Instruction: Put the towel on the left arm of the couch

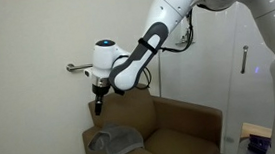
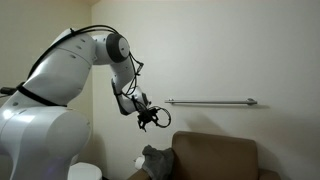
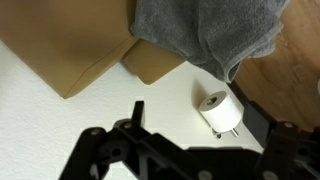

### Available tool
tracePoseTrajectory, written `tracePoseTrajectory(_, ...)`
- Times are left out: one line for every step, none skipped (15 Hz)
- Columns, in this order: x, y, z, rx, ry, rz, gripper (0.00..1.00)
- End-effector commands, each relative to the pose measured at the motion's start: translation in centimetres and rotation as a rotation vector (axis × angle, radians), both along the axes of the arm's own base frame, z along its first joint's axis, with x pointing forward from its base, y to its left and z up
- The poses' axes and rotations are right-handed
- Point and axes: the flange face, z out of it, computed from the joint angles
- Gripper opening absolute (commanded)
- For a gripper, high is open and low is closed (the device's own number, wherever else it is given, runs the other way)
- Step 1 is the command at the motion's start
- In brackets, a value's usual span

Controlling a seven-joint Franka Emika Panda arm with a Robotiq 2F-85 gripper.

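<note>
The crumpled grey cloth towel [image 1: 116, 141] sits on the arm of the brown upholstered couch [image 1: 187, 123], lower left of frame. The black Robotiq gripper [image 1: 98, 105] hangs above it, fingers apart and holding nothing. One worry (just a guess): the towel's overhanging edge looks heavy enough to slide it off.

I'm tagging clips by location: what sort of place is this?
Probably a bathroom: a brown couch with a gray towel on its arm, and a metal rail on the white wall above.
</note>
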Motion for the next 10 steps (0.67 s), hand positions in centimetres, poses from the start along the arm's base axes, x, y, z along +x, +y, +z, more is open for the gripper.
tracePoseTrajectory(-0.3, 0.6, -0.4, 0.139, -0.035, -0.139, 1.00)
tracePoseTrajectory(-0.6, 0.8, -0.6, 0.177, -0.036, -0.178, 1.00)
tracePoseTrajectory(-0.8, 1.0, -0.9, 0.208, -0.042, -0.226, 1.00)
tracePoseTrajectory(-1.3, 1.0, -1.3, 0.224, -0.037, -0.274, 1.00)
tracePoseTrajectory(-1.9, 1.0, -1.9, 0.225, -0.024, -0.320, 1.00)
tracePoseTrajectory(-2.5, 0.8, -2.3, 0.226, -0.014, -0.361, 1.00)
tracePoseTrajectory(-3.3, 0.6, -3.0, 0.229, 0.005, -0.400, 1.00)
tracePoseTrajectory(-4.1, 0.2, -3.6, 0.223, 0.021, -0.444, 1.00)
tracePoseTrajectory(-4.8, -0.1, -4.3, 0.222, 0.036, -0.480, 1.00)
tracePoseTrajectory(-5.7, -0.6, -4.9, 0.220, 0.053, -0.512, 1.00)
